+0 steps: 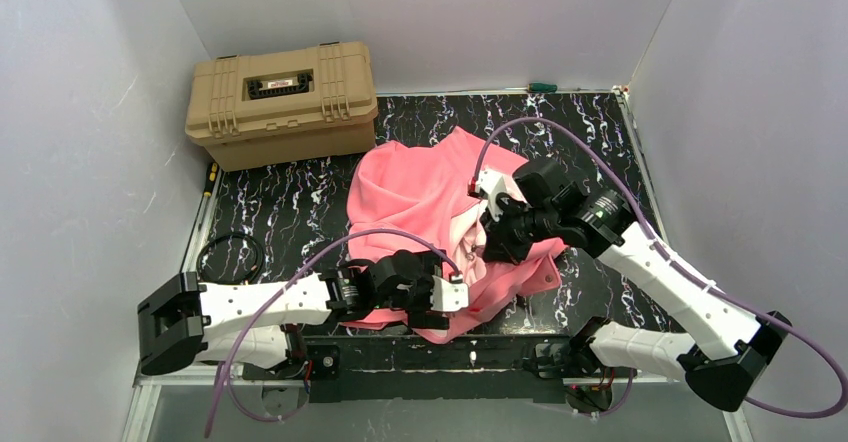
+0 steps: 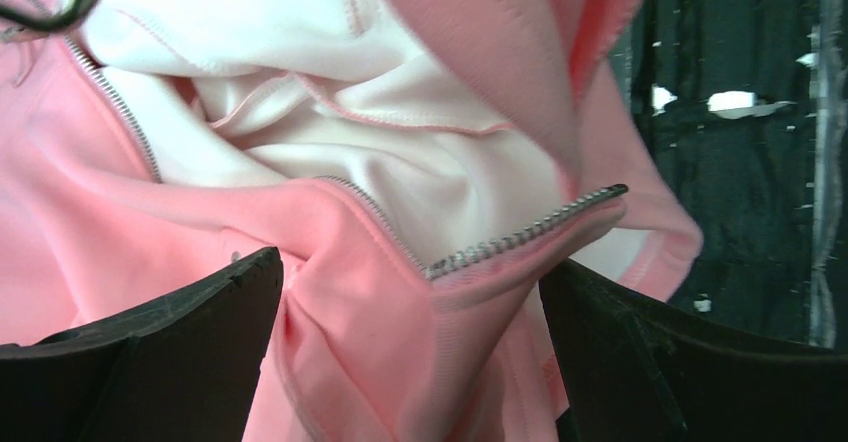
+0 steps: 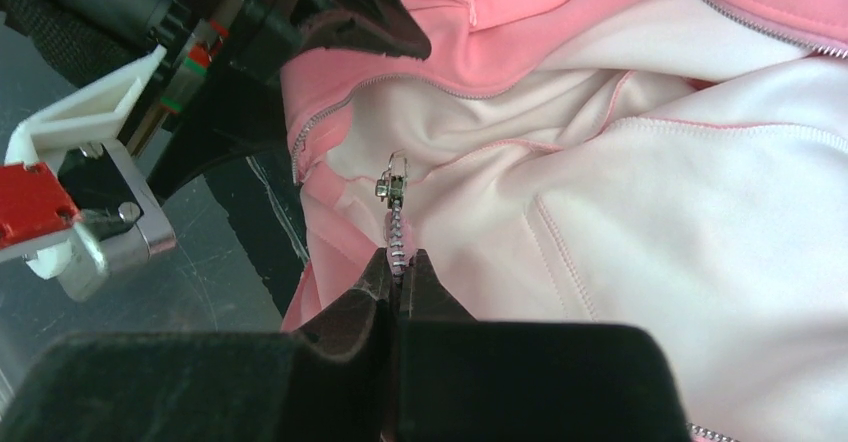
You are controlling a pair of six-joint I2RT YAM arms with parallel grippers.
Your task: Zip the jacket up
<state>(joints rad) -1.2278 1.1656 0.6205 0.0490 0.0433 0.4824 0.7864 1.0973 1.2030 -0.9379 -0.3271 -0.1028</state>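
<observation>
Your right hand (image 3: pixel 400 270) pinches zipper teeth (image 3: pixel 400 237) below slider (image 3: pixel 394 184), anchoring jacket (image 1: pixel 405 187); your left hand (image 2: pixel 408 267) wide, straddling loose zipper edge (image 2: pixel 530 227).

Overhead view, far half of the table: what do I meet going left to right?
tan case → jacket → green-handled tool

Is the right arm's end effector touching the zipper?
Touching. The right wrist view shows the right end effector shut on the zipper teeth, just below the slider, with no gap on either side.
</observation>
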